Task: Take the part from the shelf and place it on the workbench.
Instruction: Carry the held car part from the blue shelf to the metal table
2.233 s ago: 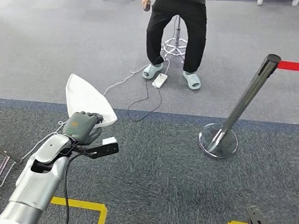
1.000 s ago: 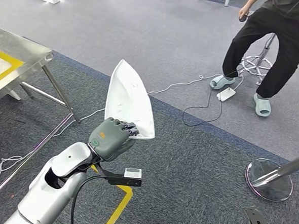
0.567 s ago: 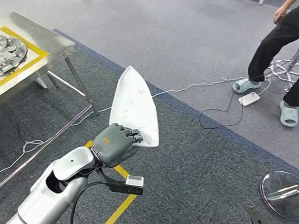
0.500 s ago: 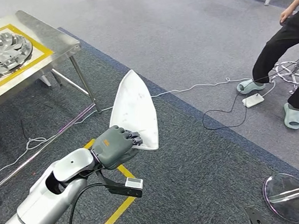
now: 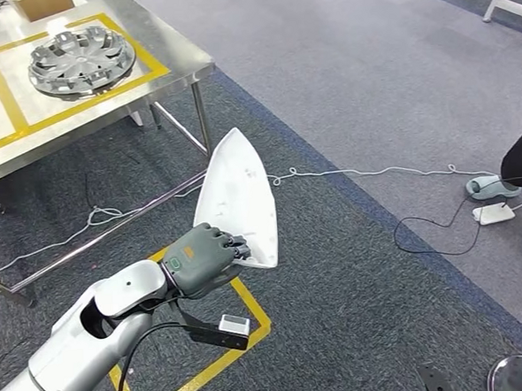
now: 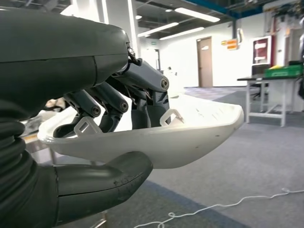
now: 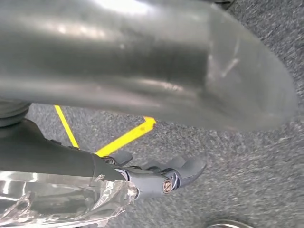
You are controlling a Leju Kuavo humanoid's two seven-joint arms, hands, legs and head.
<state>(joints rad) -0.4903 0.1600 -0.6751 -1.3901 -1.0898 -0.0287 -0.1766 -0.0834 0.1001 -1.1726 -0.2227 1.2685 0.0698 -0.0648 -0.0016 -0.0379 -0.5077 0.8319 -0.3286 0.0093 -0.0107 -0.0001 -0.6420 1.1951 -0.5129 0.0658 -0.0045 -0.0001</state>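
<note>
My left hand (image 5: 198,260) grips a white, pointed, shell-shaped part (image 5: 238,197) by its wide end and holds it above the carpet, tip pointing away from me. Up close, the part (image 6: 186,137) lies between the thumb below and the fingers (image 6: 107,95) curled over its rim. The steel workbench (image 5: 170,72) stands at the far left, marked with yellow tape; a silver wheel cover (image 5: 81,58) lies on it. My right hand (image 7: 157,175) hangs over the dark carpet, fingers loosely extended and holding nothing.
White cables (image 5: 377,172) run across the floor from under the workbench to the right. A person's sandalled foot (image 5: 488,186) is at the right edge. Yellow floor tape (image 5: 253,333) lies below my left hand. A stanchion base (image 5: 520,375) sits at bottom right.
The whole picture has swung: the workbench with the wheel cover has come into view at the left and the person has slid off to the right. My left hand still holds the part.
</note>
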